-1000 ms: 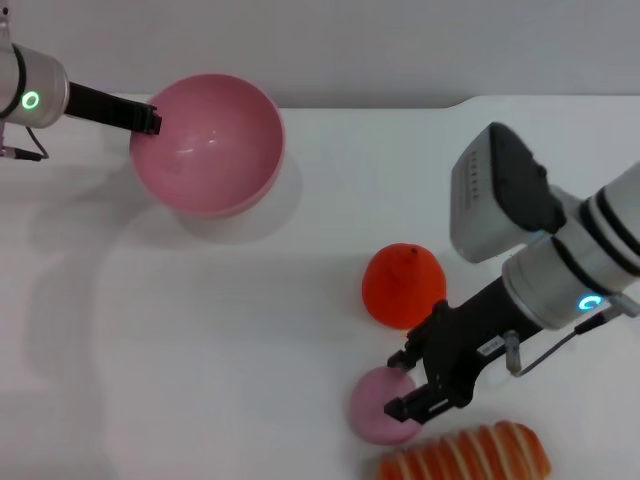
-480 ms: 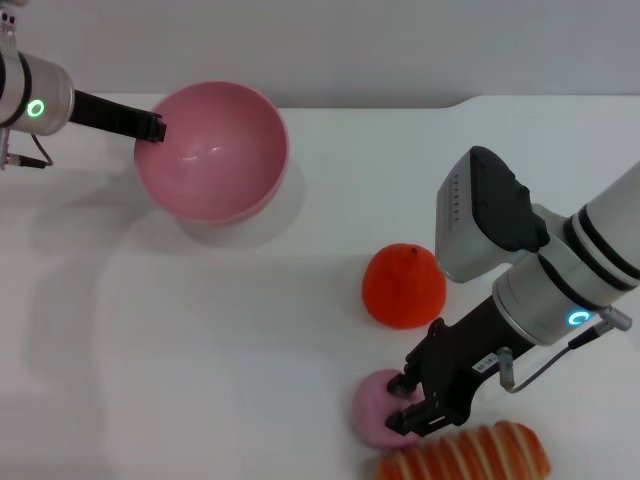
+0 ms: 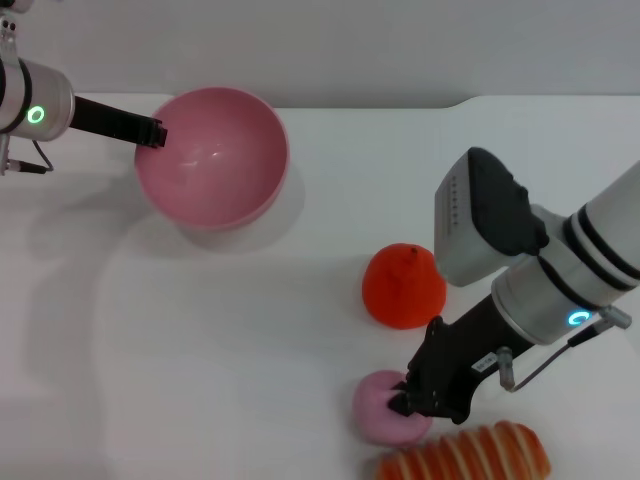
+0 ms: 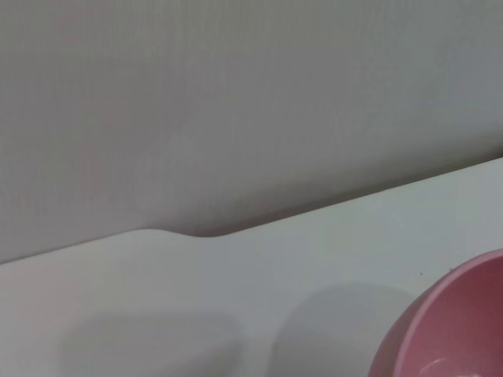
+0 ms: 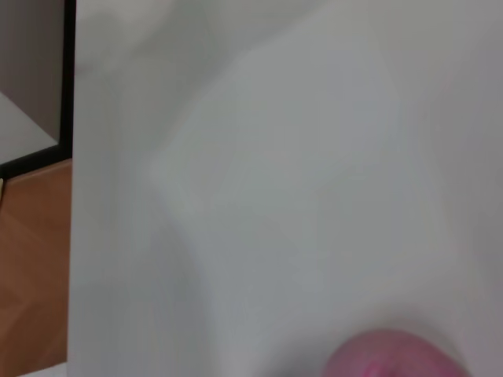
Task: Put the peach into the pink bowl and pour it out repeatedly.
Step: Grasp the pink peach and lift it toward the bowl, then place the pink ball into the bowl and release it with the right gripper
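Note:
The peach (image 3: pixel 378 408) is a small pale pink ball low on the white table, just below the orange-red fruit; its top also shows in the right wrist view (image 5: pixel 393 355). My right gripper (image 3: pixel 405 397) is down over the peach's right side with its black fingers closed against it. The pink bowl (image 3: pixel 213 155) sits upright at the back left, empty inside, and its rim shows in the left wrist view (image 4: pixel 448 322). My left gripper (image 3: pixel 150 131) holds the bowl's left rim.
An orange-red round fruit (image 3: pixel 403 286) lies just behind the peach. A striped orange and white bread-like item (image 3: pixel 466 457) lies at the front edge, right of the peach. The table's back edge (image 3: pixel 380 102) runs behind the bowl.
My right gripper has lowered onto the peach and its fingers have closed on it. The bowl has shifted slightly with the left gripper.

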Robot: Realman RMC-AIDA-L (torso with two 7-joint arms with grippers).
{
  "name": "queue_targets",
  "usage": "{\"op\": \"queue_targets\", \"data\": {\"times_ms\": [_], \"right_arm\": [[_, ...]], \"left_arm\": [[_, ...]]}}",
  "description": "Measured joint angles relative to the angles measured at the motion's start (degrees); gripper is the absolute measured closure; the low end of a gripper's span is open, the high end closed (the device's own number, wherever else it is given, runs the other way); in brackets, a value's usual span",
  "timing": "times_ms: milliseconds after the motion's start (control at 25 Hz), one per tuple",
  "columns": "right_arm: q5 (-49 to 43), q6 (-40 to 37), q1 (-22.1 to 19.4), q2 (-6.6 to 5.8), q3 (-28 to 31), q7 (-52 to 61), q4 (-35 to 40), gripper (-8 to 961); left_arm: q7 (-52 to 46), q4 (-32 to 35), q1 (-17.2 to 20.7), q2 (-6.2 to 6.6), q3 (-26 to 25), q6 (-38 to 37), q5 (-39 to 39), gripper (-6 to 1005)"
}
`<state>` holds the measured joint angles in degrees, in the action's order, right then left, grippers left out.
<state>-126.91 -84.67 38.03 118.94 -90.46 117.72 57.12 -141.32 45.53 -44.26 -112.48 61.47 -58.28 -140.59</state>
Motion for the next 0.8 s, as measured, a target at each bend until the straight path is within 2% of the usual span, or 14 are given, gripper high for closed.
{"op": "queue_targets", "data": {"times_ms": [120,200,400,560,680,800], "right_arm": [[0.0,-1.1,-1.7,-0.13,0.6,0.7,4.4,856],[0.1,-2.6,-3.5,-0.15,1.7,1.0,9.9,924],[0.4,-5.3,-5.8,0.02,6.6,1.4,21.2,922],[3.4,-4.7,-6.3,0.07,11.2,1.3,28.5,913],[7.8,-1.8,-6.3,0.07,13.8,0.5,31.5,906],[10.3,4.2,-6.5,0.08,13.8,0.2,31.7,898]], "left_arm": [[0.0,0.0,0.1,-0.05,0.2,0.0,0.0,872],[0.0,0.0,0.2,-0.12,0.3,0.0,0.0,872],[0.0,0.3,0.2,-0.46,0.5,-1.0,0.0,871],[0.2,1.3,0.4,-1.2,0.7,-1.7,-0.1,870],[0.6,1.5,0.5,-1.54,0.8,-2.2,0.0,870],[0.8,1.6,0.4,-1.84,0.8,-2.6,0.0,870]]}}
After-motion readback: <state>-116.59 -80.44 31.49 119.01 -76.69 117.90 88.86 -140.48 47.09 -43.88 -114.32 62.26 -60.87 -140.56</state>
